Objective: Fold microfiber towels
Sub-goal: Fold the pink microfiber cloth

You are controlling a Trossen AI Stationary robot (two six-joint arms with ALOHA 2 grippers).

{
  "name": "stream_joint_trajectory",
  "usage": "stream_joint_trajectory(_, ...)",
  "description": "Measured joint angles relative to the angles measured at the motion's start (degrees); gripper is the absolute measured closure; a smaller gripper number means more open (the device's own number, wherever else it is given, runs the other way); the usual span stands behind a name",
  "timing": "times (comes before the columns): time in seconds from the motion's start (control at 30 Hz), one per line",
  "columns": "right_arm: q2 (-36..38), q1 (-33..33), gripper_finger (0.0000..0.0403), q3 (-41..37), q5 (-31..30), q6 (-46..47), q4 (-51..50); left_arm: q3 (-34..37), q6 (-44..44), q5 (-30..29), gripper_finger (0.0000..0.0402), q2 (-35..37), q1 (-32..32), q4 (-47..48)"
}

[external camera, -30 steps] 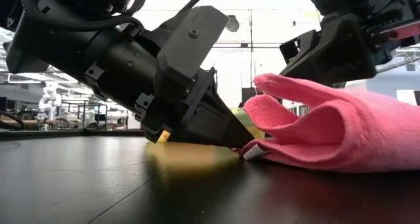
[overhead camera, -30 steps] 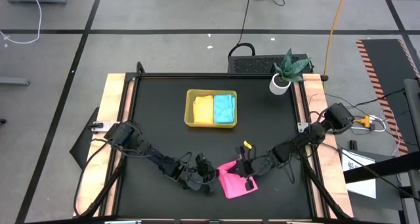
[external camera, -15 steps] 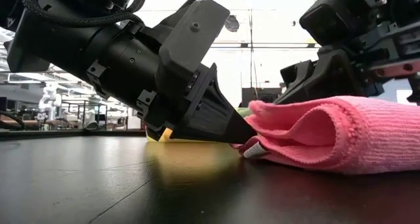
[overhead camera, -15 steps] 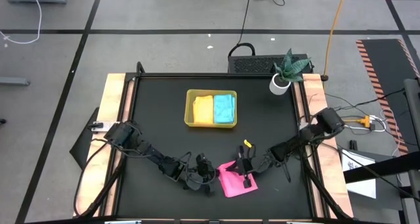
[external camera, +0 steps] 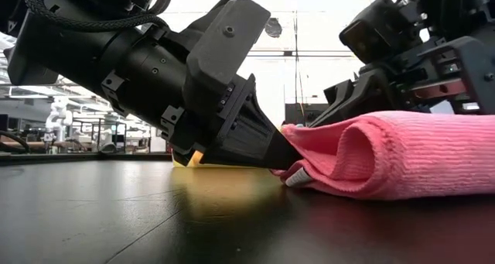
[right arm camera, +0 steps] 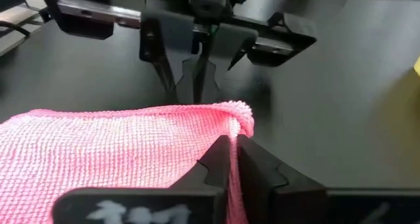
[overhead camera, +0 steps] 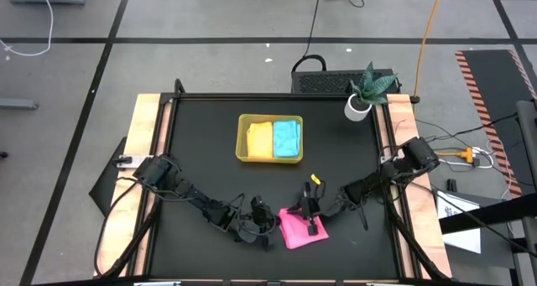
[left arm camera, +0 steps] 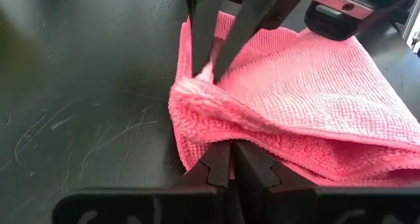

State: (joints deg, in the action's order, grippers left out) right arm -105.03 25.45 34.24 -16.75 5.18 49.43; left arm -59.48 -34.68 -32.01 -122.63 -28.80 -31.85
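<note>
The pink towel point(overhead camera: 301, 231) lies folded on the black bench point(overhead camera: 201, 177) near its front edge, between the two arms. In the low view it point(external camera: 394, 156) rests flat on the bench surface as a doubled layer with a rounded fold facing the left arm, and a small white label pokes out at its lower edge.

The left gripper point(overhead camera: 267, 226) reaches in low from the left side of the bench, and its tip meets the left edge of the pink towel. In the left wrist view the left gripper point(left arm camera: 227, 163) has its jaws drawn nearly together, pinching the near folded edge of the cloth point(left arm camera: 295, 112) between them.

The right gripper point(overhead camera: 307, 221) comes in from the right side and sits over the top of the pink towel. In the right wrist view the right gripper point(right arm camera: 231, 153) has its jaws almost closed on a thin edge of the cloth point(right arm camera: 111, 152), which hangs between them at the corner.

The two grippers face each other across the same corner of the towel, just beside one another.

Farther back on the bench, well apart from the arms, a yellow tray point(overhead camera: 270, 138) holds a folded yellow towel point(overhead camera: 261, 139) on its left and a folded sky blue towel point(overhead camera: 287, 137) on its right, side by side. A small potted plant point(overhead camera: 364, 91) stands at the back right corner of the bench.
</note>
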Motion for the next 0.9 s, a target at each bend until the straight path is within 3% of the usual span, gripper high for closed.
stream_joint_trajectory(0.17,0.0,-0.2,0.0331,0.0,0.0,1.8,-2.1,0.0,0.0,0.0,0.0398,0.0,0.0,-0.1)
stream_joint_trajectory(0.47,1.2,-0.8,0.0242,0.0,0.3,3.1,-2.4,0.0,-0.3,2.1,0.0381,1.3,-0.6,2.0)
stream_joint_trajectory(0.6,5.3,-0.4,0.0235,0.1,0.5,3.3,-5.8,0.0,-3.0,3.0,0.0397,4.0,-2.2,10.3)
stream_joint_trajectory(0.73,10.6,0.9,0.0234,0.1,2.4,4.7,-11.0,0.0,-4.9,-2.4,0.0390,6.6,-4.0,15.3)
stream_joint_trajectory(0.9,15.1,3.5,0.0250,-0.2,8.0,6.5,-17.1,0.0,0.1,-5.6,0.0390,7.5,-4.9,8.3)
